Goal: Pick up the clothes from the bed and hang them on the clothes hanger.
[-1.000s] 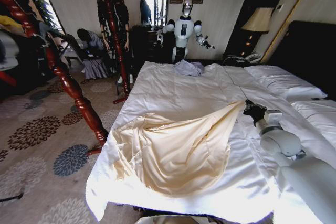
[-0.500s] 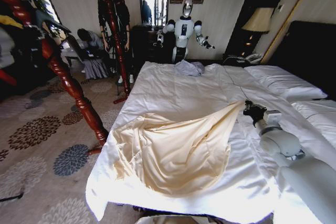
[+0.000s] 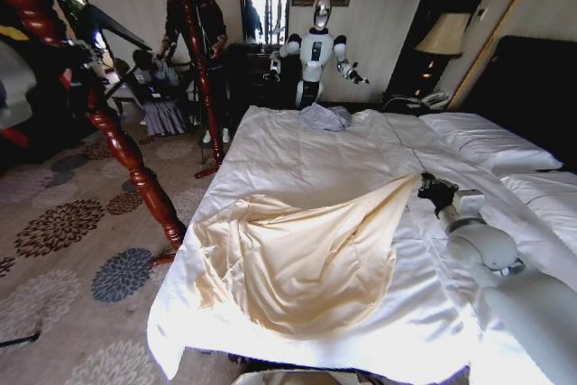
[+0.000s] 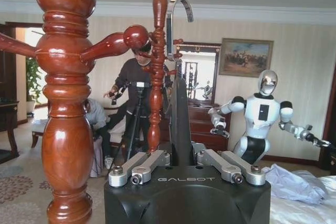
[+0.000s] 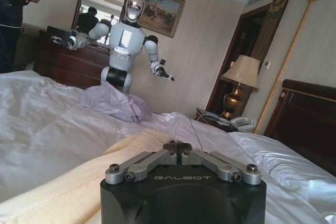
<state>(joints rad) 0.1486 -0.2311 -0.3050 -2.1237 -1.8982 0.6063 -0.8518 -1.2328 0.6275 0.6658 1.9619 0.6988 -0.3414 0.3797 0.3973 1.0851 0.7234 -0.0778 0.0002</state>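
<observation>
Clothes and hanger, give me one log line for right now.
left gripper: shut on hanger, raised beside wooden stand | right gripper: shut on clothes corner | clothes: spread on bed | hanging: not yet done

Wide bed, white duvet, rumpled, with a thin dark line running along it. Cream-yellow garment spread flat over the near half, one corner drawn toward the pillows. Grey-lavender garment heaped at the far edge. White pillows against the dark headboard. Bed stands on flower-patterned carpet.
</observation>
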